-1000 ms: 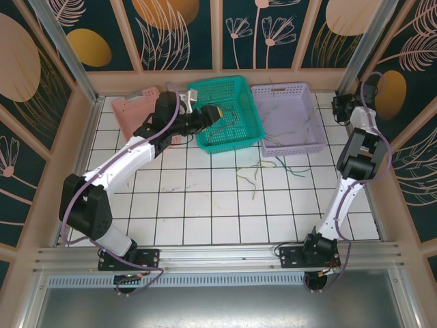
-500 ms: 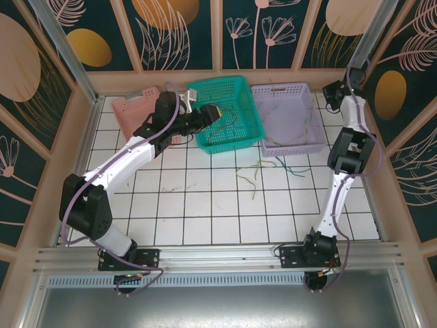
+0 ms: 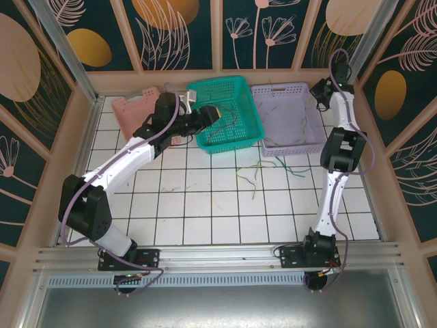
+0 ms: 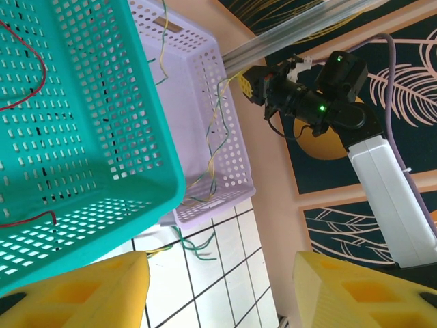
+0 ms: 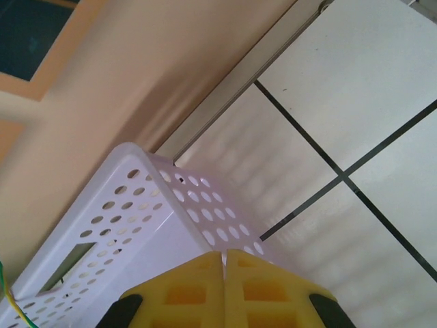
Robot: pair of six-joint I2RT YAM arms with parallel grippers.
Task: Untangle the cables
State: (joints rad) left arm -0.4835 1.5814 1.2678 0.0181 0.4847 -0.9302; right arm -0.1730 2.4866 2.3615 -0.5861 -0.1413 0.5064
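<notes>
The whole table [image 3: 205,205] is seen from above, behind the arm bases. Past the left hand [image 4: 222,280], the teal basket [image 4: 82,137] and lilac basket [image 4: 201,75] are viewed closely toward the table's far right corner. Past the right hand [image 5: 224,258], that lilac basket's corner is seen very near; it is shared by all views.

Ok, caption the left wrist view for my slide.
Open left gripper at the teal basket with a red wire inside; yellow and green wires lie in the lilac basket beyond.

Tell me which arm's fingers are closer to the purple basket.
Right. The right fingers are shut at the purple basket's far right corner; the left fingers hover over the teal basket next to it, farther away.
</notes>
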